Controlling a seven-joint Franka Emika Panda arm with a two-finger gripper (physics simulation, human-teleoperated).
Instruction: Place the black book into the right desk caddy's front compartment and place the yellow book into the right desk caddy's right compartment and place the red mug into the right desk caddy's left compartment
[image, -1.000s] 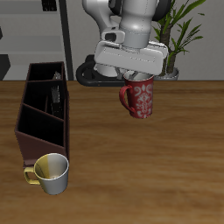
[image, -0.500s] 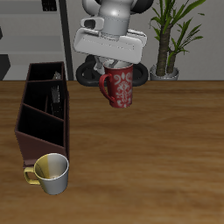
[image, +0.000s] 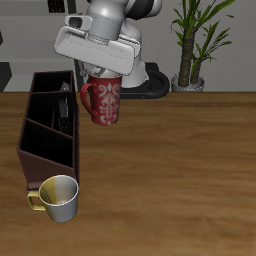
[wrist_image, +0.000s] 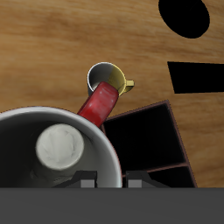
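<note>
My gripper (image: 102, 76) is shut on the rim of the red mug (image: 103, 100), which hangs upright in the air above the table, just beside the right desk caddy (image: 45, 150). The wrist view looks down into the mug's pale grey inside (wrist_image: 61, 149), with its red handle (wrist_image: 101, 103) pointing toward the yellow-cream mug. A dark shape with pale edges (image: 64, 112) stands in the caddy's middle section and looks like the black book. I cannot make out the yellow book.
A yellow-cream mug (image: 58, 197) (wrist_image: 106, 76) stands on the table just past the caddy's end nearest the table's front edge. A potted plant (image: 190, 45) and the robot's black base (image: 150, 85) are at the back.
The gripper has carried the red mug sideways across the table toward the caddy and a little higher. The caddy and the yellow-cream mug have not moved.
</note>
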